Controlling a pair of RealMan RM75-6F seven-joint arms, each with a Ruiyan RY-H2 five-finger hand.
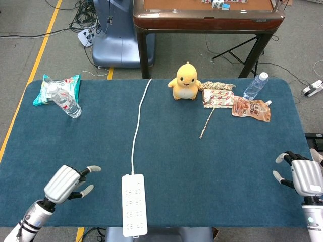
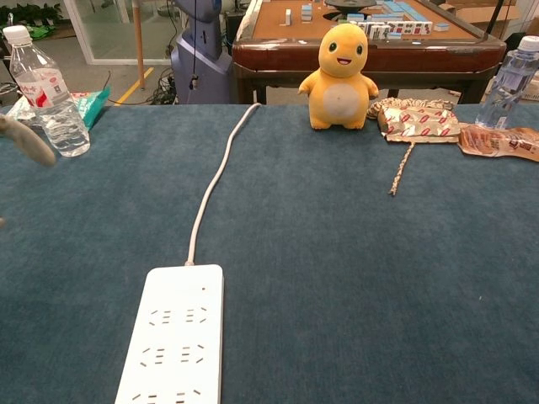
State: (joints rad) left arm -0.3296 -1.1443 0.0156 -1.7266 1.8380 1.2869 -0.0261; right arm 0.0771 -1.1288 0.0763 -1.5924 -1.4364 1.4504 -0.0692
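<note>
My left hand (image 1: pixel 66 182) hovers over the near left of the blue table, fingers spread and holding nothing; one fingertip (image 2: pixel 28 140) shows blurred at the left edge of the chest view. A white power strip (image 1: pixel 134 204) (image 2: pixel 173 337) lies just to its right, its cord (image 1: pixel 139 116) running to the far edge. My right hand (image 1: pixel 303 175) stays at the near right table edge, fingers apart and empty. A yellow plush toy (image 1: pixel 185 81) (image 2: pixel 340 77) stands at the far middle.
A water bottle (image 1: pixel 63 99) (image 2: pixel 46 91) and a teal packet (image 1: pixel 64 85) lie far left. A red-and-white snack pack (image 1: pixel 218 97) with a braided rope (image 1: pixel 207 122), a brown pouch (image 1: pixel 251 108) and a second bottle (image 1: pixel 255 85) sit far right. A wooden table (image 1: pixel 207 17) stands beyond.
</note>
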